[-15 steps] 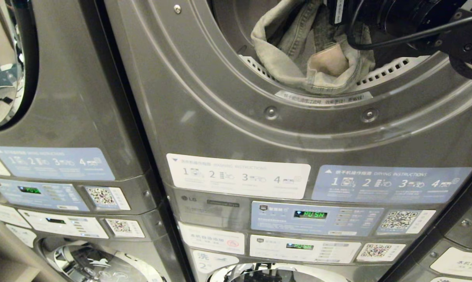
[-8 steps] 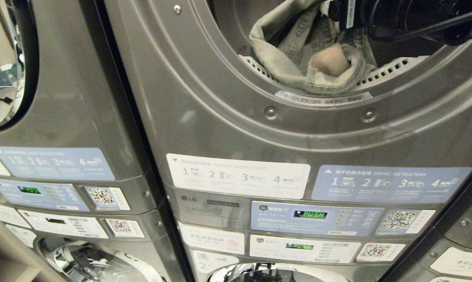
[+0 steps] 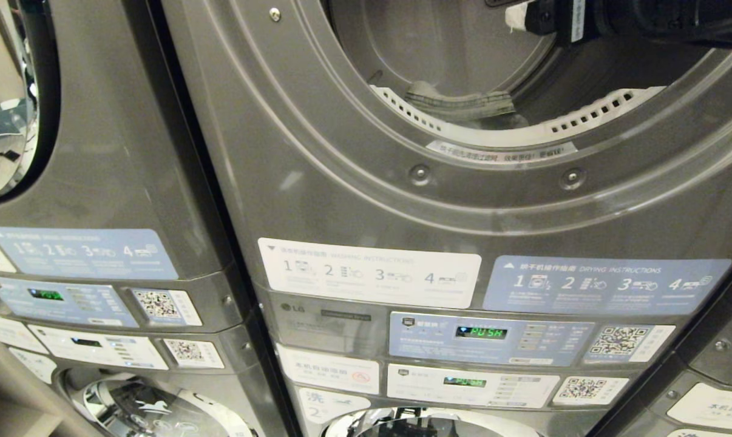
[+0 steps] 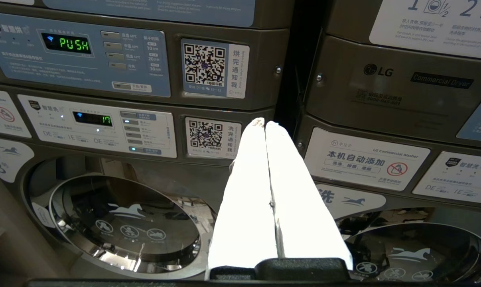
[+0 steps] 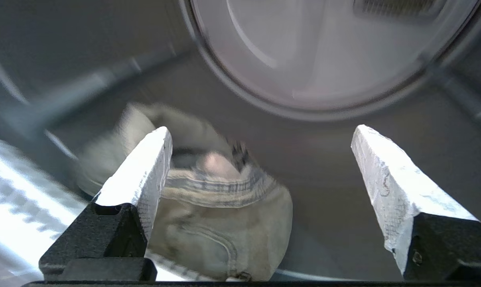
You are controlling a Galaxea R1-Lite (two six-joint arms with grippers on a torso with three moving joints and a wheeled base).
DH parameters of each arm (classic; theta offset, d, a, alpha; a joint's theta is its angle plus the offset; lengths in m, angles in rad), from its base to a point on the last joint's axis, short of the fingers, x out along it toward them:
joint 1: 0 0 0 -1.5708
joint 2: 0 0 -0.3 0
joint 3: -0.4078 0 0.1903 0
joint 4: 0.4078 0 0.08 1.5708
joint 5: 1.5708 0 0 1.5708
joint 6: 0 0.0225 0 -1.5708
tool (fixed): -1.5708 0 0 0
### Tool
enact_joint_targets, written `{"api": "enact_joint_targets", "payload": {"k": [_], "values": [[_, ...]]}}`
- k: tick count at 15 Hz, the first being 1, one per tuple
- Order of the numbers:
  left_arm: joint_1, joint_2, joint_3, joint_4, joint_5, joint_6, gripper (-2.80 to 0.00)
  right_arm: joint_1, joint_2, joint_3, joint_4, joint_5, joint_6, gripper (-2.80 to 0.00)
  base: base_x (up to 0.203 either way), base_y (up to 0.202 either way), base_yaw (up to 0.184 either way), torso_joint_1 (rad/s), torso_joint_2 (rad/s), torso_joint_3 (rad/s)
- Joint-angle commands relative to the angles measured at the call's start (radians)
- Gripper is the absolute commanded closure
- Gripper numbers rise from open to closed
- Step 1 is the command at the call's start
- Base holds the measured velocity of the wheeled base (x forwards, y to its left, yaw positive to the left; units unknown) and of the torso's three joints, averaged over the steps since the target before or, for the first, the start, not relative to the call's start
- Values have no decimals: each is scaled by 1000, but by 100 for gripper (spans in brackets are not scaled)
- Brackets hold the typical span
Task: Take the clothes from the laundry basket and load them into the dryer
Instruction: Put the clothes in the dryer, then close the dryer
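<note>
A neighbouring machine stack (image 3: 99, 182) stands to the left of the loaded unit, its round door glass (image 3: 5, 97) at the upper left edge. A blue instruction sticker (image 3: 81, 252) sits on its front, with a control panel (image 3: 59, 303) below it and a QR code label (image 3: 162, 305) at that panel's right end. A second, white panel (image 3: 99, 347) lies beneath. Lower still is a washer door (image 3: 153, 406) with a chrome rim. Under the loaded unit, a washer control panel (image 3: 472, 384) carries a QR code sticker (image 3: 589, 390) at its right end. A further machine (image 3: 715, 388) occupies the lower right corner.
</note>
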Motion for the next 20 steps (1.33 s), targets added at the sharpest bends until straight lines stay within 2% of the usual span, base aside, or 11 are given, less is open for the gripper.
{"api": "enact_joint_targets", "payload": {"k": [1,2,3,5,9,11,14,17,20], "values": [[0,-2,29,-1,1,-2,0,44,-78,3,-1,-1,-2,-280,0,0,0,0,0,0],[0,-2,29,-1,1,0,0,75,-114,9,-2,0,-4,0,0,0,0,0,0,0],[0,-2,29,-1,1,0,0,111,-153,31,-1,-1,-11,0,0,0,0,0,0,0],[0,-2,29,-1,1,-1,0,150,-232,166,-1,-6,-37,0,0,0,0,0,0,0],[0,-2,29,-1,1,-2,0,124,-521,628,-1,-4,-74,0,0,0,0,0,0,0],[0,0,29,-1,1,0,0,60,-700,846,-1,2,-81,0,0,0,0,0,0,0],[0,-2,29,-1,1,0,0,-87,-948,1156,-3,26,-60,0,0,0,0,0,0,0],[0,-1,29,-1,1,-1,0,-253,-1165,1371,-2,53,-7,0,0,0,0,0,0,0],[0,-2,29,-1,1,0,0,-410,-1319,1576,-22,75,94,0,0,0,0,0,0,0]]}}
